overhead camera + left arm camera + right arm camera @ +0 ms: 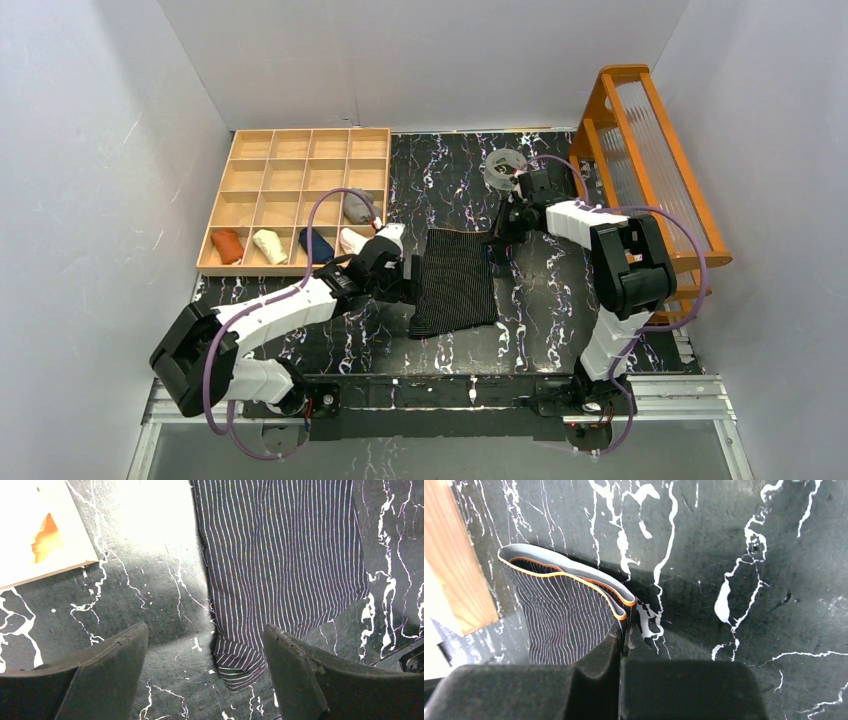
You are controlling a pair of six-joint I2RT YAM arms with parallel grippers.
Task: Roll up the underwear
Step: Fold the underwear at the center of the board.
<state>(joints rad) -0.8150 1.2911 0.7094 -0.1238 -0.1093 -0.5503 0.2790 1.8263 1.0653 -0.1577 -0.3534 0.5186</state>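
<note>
The underwear is laid flat on the table. A compartment tray is placed behind it to the left, a rack to the right.

Count: 2 arms, 1 striped underwear, 5 rolled garments, 1 tray, 1 rack, 1 tape ring.
</note>
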